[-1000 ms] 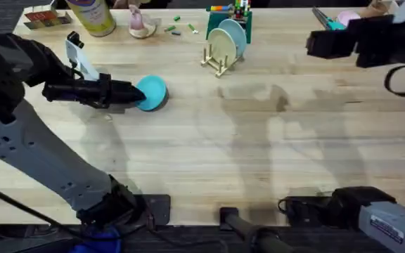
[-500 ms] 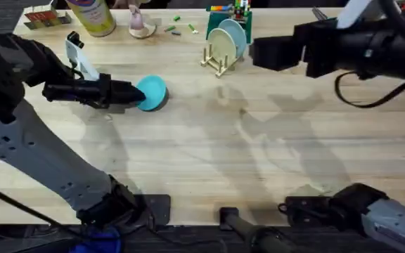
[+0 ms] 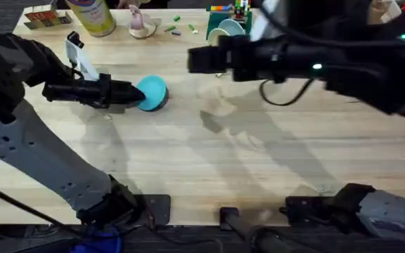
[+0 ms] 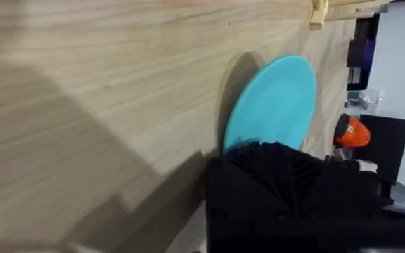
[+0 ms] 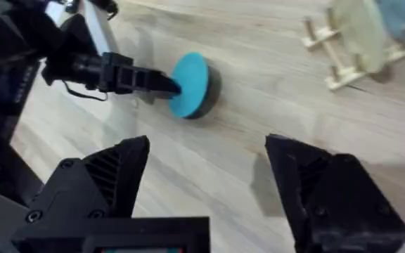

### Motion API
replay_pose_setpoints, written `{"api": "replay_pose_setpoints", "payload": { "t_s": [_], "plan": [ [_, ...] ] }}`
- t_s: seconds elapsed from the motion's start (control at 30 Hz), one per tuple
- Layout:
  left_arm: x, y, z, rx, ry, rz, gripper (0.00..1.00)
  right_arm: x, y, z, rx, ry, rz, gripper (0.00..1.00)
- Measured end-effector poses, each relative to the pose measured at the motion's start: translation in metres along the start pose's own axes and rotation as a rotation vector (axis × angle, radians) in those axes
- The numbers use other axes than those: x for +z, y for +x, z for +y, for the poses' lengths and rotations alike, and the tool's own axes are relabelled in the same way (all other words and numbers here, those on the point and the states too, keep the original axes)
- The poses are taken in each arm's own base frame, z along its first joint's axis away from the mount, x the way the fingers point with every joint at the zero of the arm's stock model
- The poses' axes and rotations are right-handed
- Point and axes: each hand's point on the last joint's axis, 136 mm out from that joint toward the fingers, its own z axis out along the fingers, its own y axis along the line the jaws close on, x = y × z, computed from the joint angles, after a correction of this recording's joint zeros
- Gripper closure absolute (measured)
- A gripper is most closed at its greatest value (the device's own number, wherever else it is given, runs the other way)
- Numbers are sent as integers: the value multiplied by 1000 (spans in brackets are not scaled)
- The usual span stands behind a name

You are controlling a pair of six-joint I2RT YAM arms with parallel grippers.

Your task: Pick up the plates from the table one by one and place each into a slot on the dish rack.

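Dish rack (image 5: 357, 43) holds a cream plate (image 5: 358, 31); left gripper (image 3: 138, 97) clamps the turquoise plate (image 3: 152, 93); right gripper (image 5: 206, 172) gapes.

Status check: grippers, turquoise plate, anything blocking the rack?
Left gripper shut on the turquoise plate, plate tilted up on edge on the table. Right gripper open, empty, above the table. Right arm crosses over the dish rack in the overhead view.

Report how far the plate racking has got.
Done: a pale cream plate and a light blue plate stand in the dish rack. In hand: the left gripper is at the turquoise plate, tilted up on the table; the right gripper hangs open above the table. Left: racking the turquoise plate.
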Motion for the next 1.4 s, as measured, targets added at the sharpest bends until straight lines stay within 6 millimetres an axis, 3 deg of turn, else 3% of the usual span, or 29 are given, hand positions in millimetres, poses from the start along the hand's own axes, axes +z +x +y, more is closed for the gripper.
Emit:
{"api": "replay_pose_setpoints", "payload": {
  "t_s": [0.23,0.33,0.37,0.63,1.03,1.23,1.4],
  "plan": [
    [0,0,0,0,0,0,960,45,9,14,33,-89,49,6],
    [0,0,0,0,0,0,960,65,15,13,50,-112,76,6],
    [0,0,0,0,0,0,960,82,23,11,67,-129,106,6],
    [0,0,0,0,0,0,961,122,40,4,111,-160,151,6],
    [0,0,0,0,0,0,960,160,70,14,191,-97,142,6],
    [0,0,0,0,0,0,960,174,72,25,245,-79,69,6],
    [0,0,0,0,0,0,960,188,74,20,306,-67,39,10]
  ]
}}
